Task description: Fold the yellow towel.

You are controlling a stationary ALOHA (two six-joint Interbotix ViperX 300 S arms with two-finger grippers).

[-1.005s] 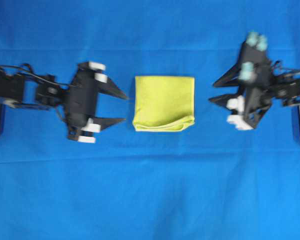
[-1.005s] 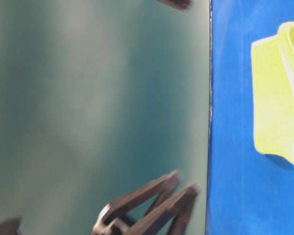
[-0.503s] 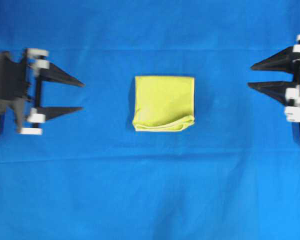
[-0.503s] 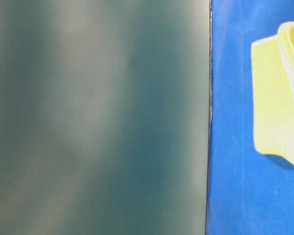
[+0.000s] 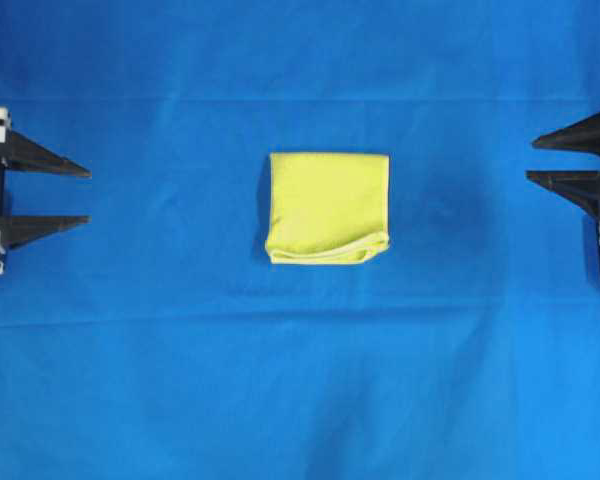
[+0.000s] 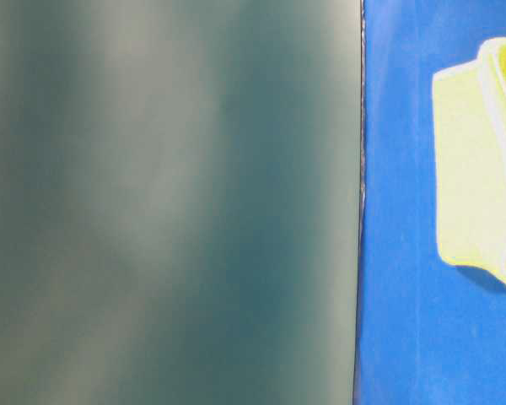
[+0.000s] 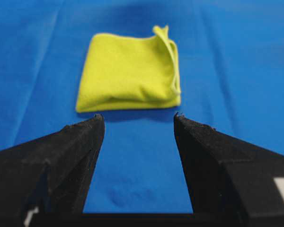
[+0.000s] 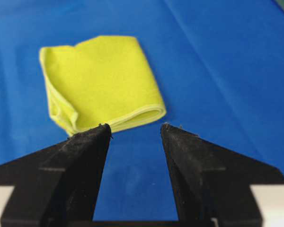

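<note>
Overhead view shows you the folded towel [image 5: 328, 207] mid-way on the blue cloth [image 5: 300, 380]. Left gripper [image 5: 80, 196] and right gripper [image 5: 536, 161] flank the towel, well apart from it, jaws spread, empty, bodies cut off. Nothing lies between. Table-level view is mostly blurred grey-green.

The yellow towel [image 5: 328, 207] is soft matt cloth with a paler stitched hem, lying on the matt blue cloth [image 5: 300, 380]; gripper fingers [image 7: 75, 151] look rough black plastic.
</note>
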